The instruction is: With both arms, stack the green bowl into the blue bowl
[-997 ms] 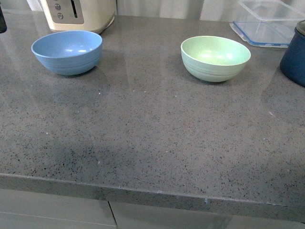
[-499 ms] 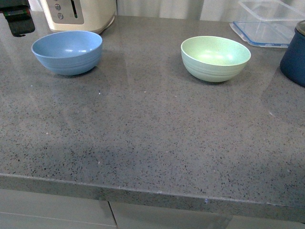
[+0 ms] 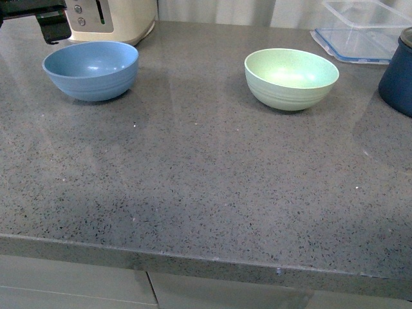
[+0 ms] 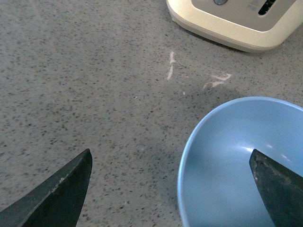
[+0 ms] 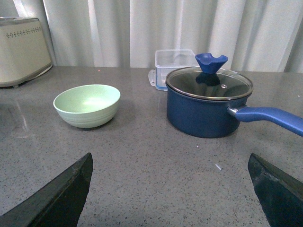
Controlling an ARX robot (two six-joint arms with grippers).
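The blue bowl sits upright and empty at the far left of the grey counter. The green bowl sits upright and empty right of centre. My left gripper shows at the top left corner, just behind and left of the blue bowl. In the left wrist view the left gripper is open, one finger over the blue bowl's inside, the other over bare counter outside its rim. My right gripper is open and empty, low over the counter, short of the green bowl. It is out of the front view.
A cream toaster stands behind the blue bowl. A dark navy pot with a glass lid and long handle stands right of the green bowl. A clear plastic container lies at the back right. The counter's front edge runs along the bottom.
My left gripper has come further into the front view at the top left, moving right and up towards the toaster side of the blue bowl. Both bowls stay put.
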